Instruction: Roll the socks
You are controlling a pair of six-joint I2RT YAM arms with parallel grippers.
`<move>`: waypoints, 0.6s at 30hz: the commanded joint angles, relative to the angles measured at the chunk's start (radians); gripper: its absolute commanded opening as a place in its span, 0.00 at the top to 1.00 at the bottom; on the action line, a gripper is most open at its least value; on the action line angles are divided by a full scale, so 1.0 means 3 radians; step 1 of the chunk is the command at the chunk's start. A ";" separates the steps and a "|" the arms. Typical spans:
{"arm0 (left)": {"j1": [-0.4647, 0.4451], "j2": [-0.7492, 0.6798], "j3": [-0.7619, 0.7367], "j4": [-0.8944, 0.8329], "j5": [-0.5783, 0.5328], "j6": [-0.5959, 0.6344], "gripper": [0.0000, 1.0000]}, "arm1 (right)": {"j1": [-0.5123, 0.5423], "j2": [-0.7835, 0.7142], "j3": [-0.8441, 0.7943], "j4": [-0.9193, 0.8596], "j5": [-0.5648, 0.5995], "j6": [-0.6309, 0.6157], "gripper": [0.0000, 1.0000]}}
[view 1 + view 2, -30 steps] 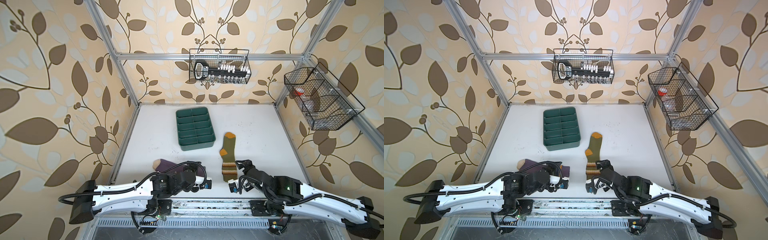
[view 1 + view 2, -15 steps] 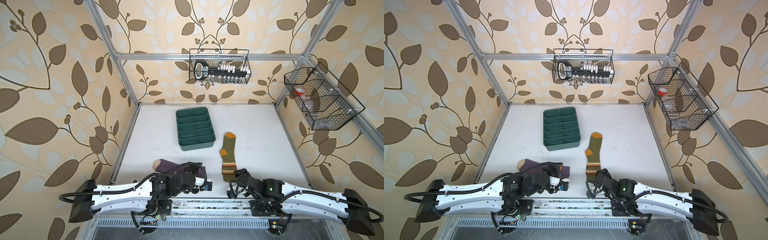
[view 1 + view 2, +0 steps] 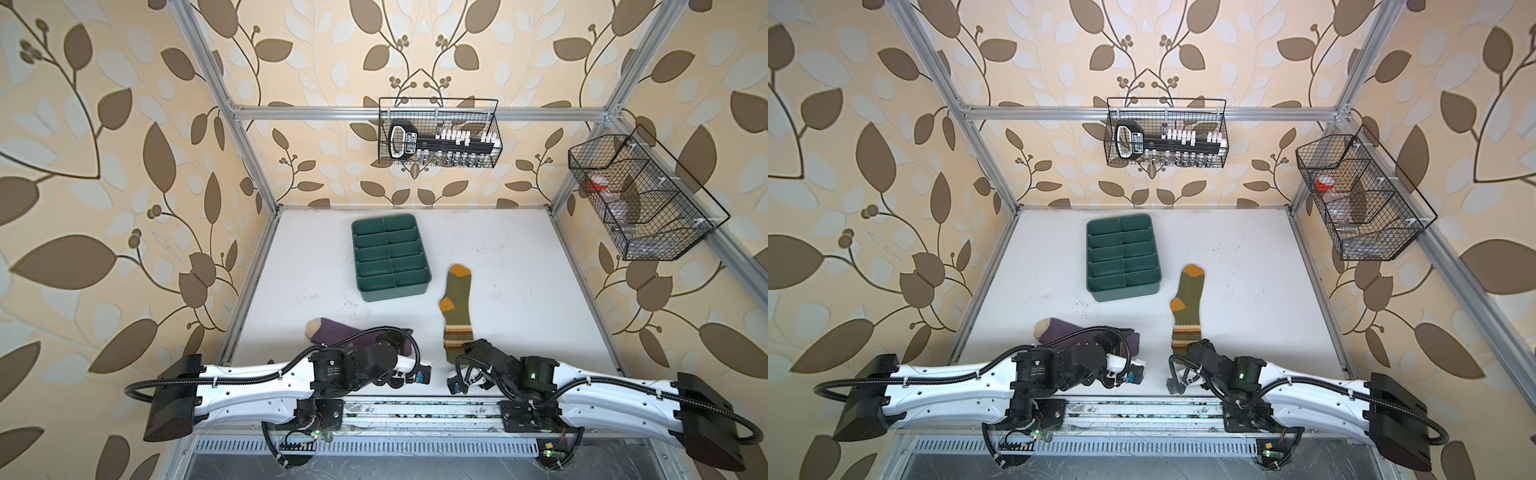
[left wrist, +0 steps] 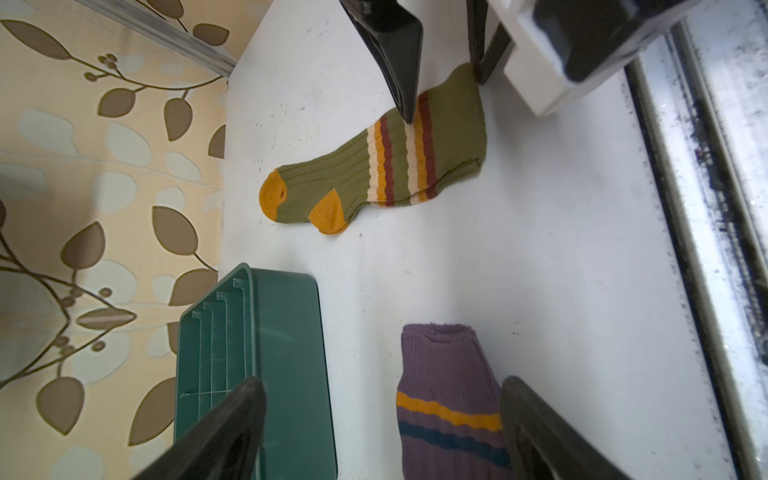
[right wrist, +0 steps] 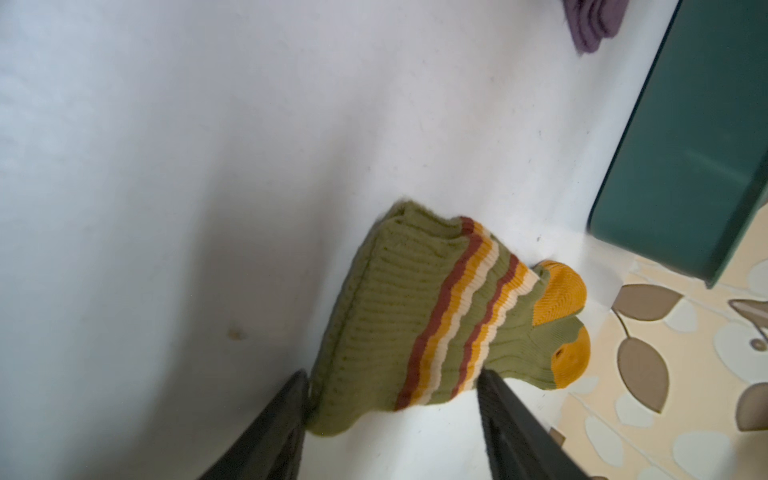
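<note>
Right wrist view: my right claw [image 5: 390,376] stands spread astride the cuff of the olive sock [image 5: 415,316], placed, I judge, to pinch it and start the roll. My left claw [image 4: 380,382] gapes wide, holding nothing, the purple sock [image 4: 444,374] lying on the table below it.

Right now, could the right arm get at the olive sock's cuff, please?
Probably yes: the right end effector straddles the cuff of the olive sock, with a finger on each side, and nothing else lies in the way.
</note>
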 commanded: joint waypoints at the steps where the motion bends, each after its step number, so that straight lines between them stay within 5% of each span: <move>1: -0.0048 0.0028 0.0080 0.0205 0.0193 -0.0030 0.11 | -0.0082 0.0016 -0.0152 -0.0066 -0.0236 -0.0010 0.46; 5: -0.0065 0.0114 0.0017 0.0469 0.0202 0.0049 0.05 | -0.0158 0.0025 -0.0161 -0.0074 -0.0319 -0.0023 0.60; 15: -0.0041 0.0723 -0.0030 0.1307 -0.0065 0.0240 0.24 | -0.0277 0.0184 0.0110 -0.0475 -0.0658 -0.0030 0.99; 18: 0.0007 0.0944 -0.0014 0.1590 -0.0148 0.0132 0.25 | -0.0349 0.0244 0.0252 -0.0614 -0.0848 -0.0064 1.00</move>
